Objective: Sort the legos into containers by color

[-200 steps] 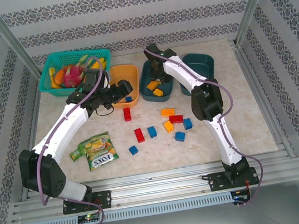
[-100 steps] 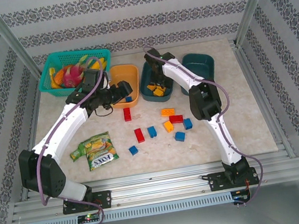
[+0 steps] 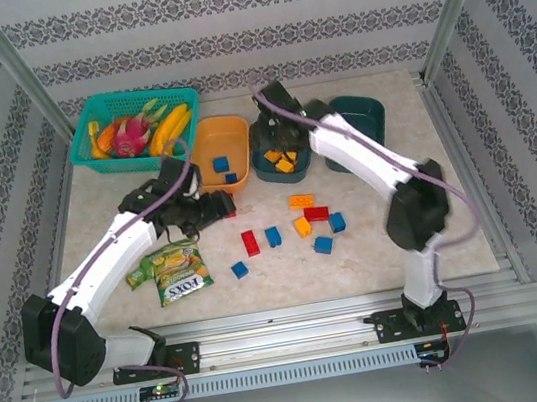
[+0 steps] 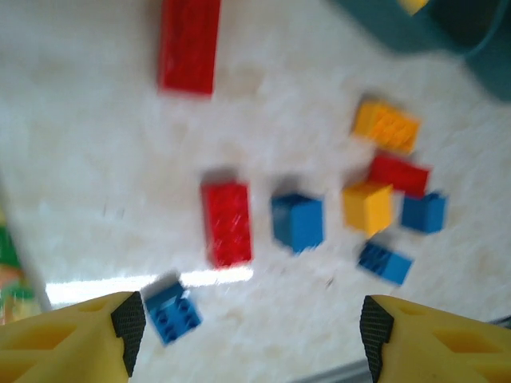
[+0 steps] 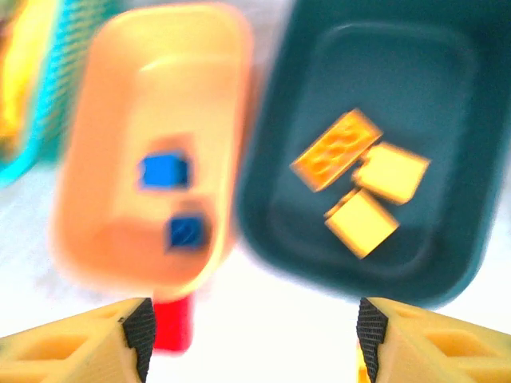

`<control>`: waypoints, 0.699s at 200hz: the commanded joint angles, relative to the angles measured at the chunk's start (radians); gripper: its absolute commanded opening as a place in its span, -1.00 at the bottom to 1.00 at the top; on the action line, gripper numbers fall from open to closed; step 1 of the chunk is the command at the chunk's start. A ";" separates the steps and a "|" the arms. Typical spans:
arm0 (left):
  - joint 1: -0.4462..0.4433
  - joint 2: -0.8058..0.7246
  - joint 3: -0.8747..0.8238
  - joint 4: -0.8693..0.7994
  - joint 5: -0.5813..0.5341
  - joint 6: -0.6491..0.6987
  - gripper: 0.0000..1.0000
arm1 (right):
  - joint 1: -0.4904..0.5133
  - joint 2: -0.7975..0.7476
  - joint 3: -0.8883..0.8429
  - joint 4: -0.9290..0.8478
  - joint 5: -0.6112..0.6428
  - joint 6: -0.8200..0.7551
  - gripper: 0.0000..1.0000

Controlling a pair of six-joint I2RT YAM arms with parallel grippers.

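Little plastic bricks point(image 3: 250, 242) in red, blue and orange-yellow scatter the pale counter point(image 3: 430, 197); left fingers point(image 4: 128, 323) and right fingers point(image 5: 140, 327) gape wide, empty.

**Inspector:** Surface?
**Assistant:** Pale marbled table point(image 3: 451, 204). Along its far side, left to right: mesh basket point(image 3: 83, 138), orange tub point(image 3: 220, 135), teal tub point(image 3: 269, 171), second teal tub point(image 3: 361, 106).
**Inspector:** Loose items?
**Assistant:** Green snack packet point(image 3: 173, 271) near-left; bricks point(image 3: 250, 242) in red, blue and orange, scattered centrally.
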 commanded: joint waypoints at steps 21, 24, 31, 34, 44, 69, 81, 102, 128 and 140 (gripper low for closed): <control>-0.141 -0.040 -0.144 -0.023 -0.071 -0.197 0.46 | 0.152 -0.372 -0.600 0.418 -0.278 -0.096 0.45; -0.149 -0.036 -0.148 -0.021 -0.075 -0.206 0.45 | 0.169 -0.404 -0.640 0.444 -0.280 -0.095 0.46; -0.170 -0.026 -0.153 -0.019 -0.087 -0.225 0.45 | 0.204 -0.478 -0.726 0.504 -0.277 -0.094 0.47; -0.182 -0.019 -0.154 -0.019 -0.094 -0.233 0.44 | 0.219 -0.508 -0.766 0.525 -0.271 -0.092 0.48; -0.210 0.004 -0.153 -0.020 -0.119 -0.259 0.43 | 0.264 -0.601 -0.873 0.588 -0.254 -0.085 0.51; -0.260 0.070 -0.146 -0.016 -0.167 -0.314 0.41 | 0.315 -0.758 -1.007 0.598 -0.225 -0.069 0.54; -0.274 0.103 -0.142 -0.012 -0.185 -0.337 0.40 | 0.317 -0.804 -1.030 0.567 -0.216 -0.068 0.55; -0.291 0.164 -0.133 -0.016 -0.209 -0.370 0.35 | 0.314 -0.864 -1.050 0.536 -0.191 -0.081 0.57; -0.300 0.203 -0.139 0.015 -0.223 -0.398 0.33 | 0.300 -0.892 -1.049 0.516 -0.193 -0.090 0.58; -0.302 0.217 -0.137 0.025 -0.227 -0.408 0.29 | 0.298 -0.896 -1.048 0.507 -0.197 -0.090 0.59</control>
